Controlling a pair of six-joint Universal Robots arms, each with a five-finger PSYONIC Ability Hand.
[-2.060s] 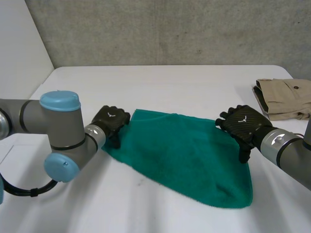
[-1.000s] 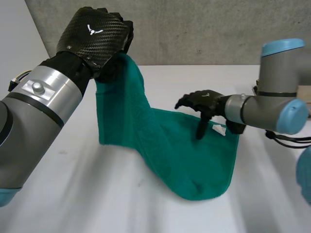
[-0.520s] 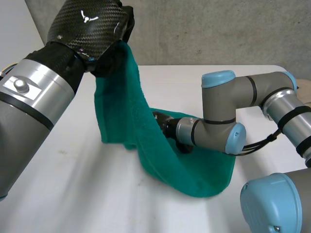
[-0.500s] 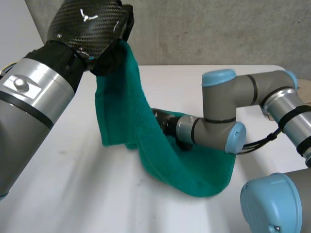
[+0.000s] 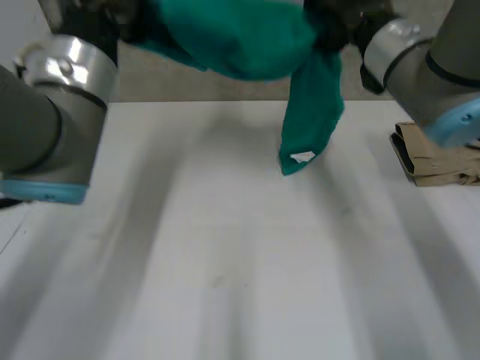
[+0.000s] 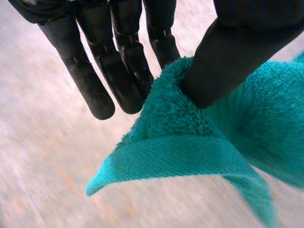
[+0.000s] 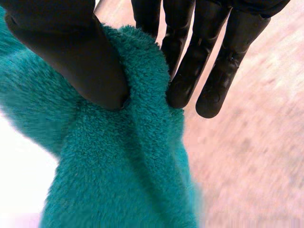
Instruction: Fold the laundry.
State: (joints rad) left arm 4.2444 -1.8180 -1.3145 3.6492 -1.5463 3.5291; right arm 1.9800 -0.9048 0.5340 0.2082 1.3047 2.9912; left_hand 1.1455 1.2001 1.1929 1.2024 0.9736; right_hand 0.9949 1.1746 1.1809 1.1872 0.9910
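Note:
A green towel [image 5: 247, 37] hangs in the air above the white table [image 5: 225, 247], stretched between both hands. One end droops down with a white label [image 5: 302, 157] on it. My left hand [image 5: 124, 16] holds the towel's left end; in the left wrist view its thumb [image 6: 237, 52] pinches a towel corner [image 6: 185, 137] against the fingers [image 6: 121, 71]. My right hand [image 5: 337, 22] holds the towel's right part; in the right wrist view its thumb [image 7: 71, 52] presses the thick towel edge [image 7: 123, 161] against the fingers [image 7: 199, 61].
A folded beige garment [image 5: 435, 157] lies at the table's right edge. A grey wall [image 5: 195, 86] rises behind the table's far edge.
The right hand has shut on the towel and risen. Both hands now hold it high, and the towel has left the table.

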